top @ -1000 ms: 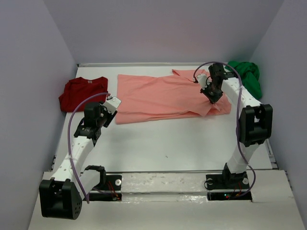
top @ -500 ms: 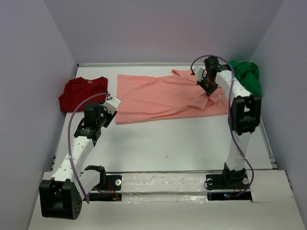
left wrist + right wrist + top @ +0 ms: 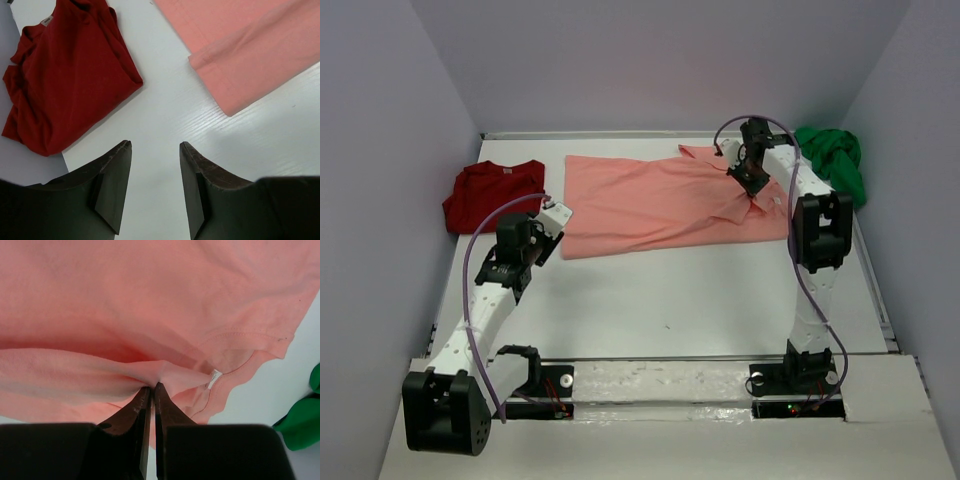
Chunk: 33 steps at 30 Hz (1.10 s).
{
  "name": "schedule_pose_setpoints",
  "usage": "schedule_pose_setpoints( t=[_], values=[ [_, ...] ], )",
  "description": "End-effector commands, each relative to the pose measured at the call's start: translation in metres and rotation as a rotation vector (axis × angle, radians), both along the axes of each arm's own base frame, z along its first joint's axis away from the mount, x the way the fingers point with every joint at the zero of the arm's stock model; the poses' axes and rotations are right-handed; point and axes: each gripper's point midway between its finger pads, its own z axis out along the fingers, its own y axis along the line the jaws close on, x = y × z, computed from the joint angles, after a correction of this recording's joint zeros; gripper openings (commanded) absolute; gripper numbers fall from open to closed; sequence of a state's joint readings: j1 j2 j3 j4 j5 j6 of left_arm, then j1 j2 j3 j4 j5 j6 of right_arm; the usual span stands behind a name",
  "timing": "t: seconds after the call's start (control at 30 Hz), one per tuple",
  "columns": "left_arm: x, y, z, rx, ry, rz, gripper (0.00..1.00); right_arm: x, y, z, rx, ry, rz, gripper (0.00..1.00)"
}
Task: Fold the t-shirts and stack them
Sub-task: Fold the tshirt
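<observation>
The right gripper (image 3: 151, 386) is clamped on a pinched ridge of the salmon-pink shirt (image 3: 125, 300) by its collar, the green shirt (image 3: 302, 426) off to its right, while the left gripper (image 3: 155, 146) hangs parted and empty above the table (image 3: 165, 115), the dark red shirt (image 3: 65, 75) ahead-left.

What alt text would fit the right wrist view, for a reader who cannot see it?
The right gripper is shut on a pinched fold of the soft salmon-pink cloth t-shirt, which fills most of the view. At the lower right, part of the bright green cloth t-shirt lies on the white table, apart from the pink one.
</observation>
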State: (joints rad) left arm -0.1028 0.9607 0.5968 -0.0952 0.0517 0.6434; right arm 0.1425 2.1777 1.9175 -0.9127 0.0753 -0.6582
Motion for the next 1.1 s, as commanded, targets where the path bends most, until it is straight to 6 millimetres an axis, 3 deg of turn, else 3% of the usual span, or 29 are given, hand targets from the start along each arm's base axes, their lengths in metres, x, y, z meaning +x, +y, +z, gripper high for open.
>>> schedule_pose_setpoints(
  t=[0.0,0.03,0.07,0.1,0.23,0.37,0.57,0.63,0.7,0.73,0.77,0.8,0.9,1.07],
  values=[
    [0.003,0.001,-0.001,0.005,-0.003,0.001,0.56,0.022,0.003,0.009,0.004,-0.066,-0.004,0.05],
    [0.003,0.002,-0.002,0.006,0.000,0.000,0.56,0.022,0.007,0.006,-0.002,-0.062,0.006,0.25],
    [0.004,0.001,-0.003,0.003,0.002,0.000,0.56,0.023,0.006,0.001,-0.008,-0.055,0.007,0.35],
    [0.004,0.001,-0.004,0.002,0.008,0.001,0.56,0.025,0.005,0.001,-0.014,-0.058,0.006,0.53],
    [0.004,0.001,-0.004,0.002,0.012,0.003,0.56,0.034,0.004,0.005,-0.023,-0.103,0.003,0.87],
    [0.003,0.002,-0.002,0.001,0.009,0.005,0.56,0.046,0.008,0.022,-0.026,-0.157,0.006,0.92],
    [0.002,0.001,0.000,0.000,0.003,0.004,0.56,0.073,0.000,0.082,-0.041,-0.363,-0.078,0.92],
    [0.002,0.001,0.002,-0.004,-0.002,0.004,0.56,0.068,-0.004,0.097,-0.047,-0.398,-0.094,0.90],
    [0.003,0.000,0.004,-0.006,-0.008,0.000,0.56,0.057,-0.007,0.098,-0.057,-0.386,-0.103,0.77],
    [0.002,0.000,0.005,-0.007,-0.012,0.001,0.56,0.041,-0.009,0.093,-0.059,-0.357,-0.099,0.54],
    [0.002,0.000,0.006,-0.008,-0.015,-0.003,0.56,0.039,-0.009,0.106,-0.050,-0.382,-0.102,0.44],
    [0.002,-0.001,0.007,-0.010,-0.018,-0.005,0.56,0.023,-0.010,0.087,-0.051,-0.327,-0.103,0.34],
    [0.002,-0.004,0.010,-0.022,-0.027,-0.020,0.56,-0.012,-0.012,0.076,-0.037,-0.274,-0.106,0.03],
    [0.003,-0.007,0.010,-0.036,-0.034,-0.032,0.56,-0.048,-0.008,0.059,0.005,-0.192,-0.104,0.00]
  ],
)
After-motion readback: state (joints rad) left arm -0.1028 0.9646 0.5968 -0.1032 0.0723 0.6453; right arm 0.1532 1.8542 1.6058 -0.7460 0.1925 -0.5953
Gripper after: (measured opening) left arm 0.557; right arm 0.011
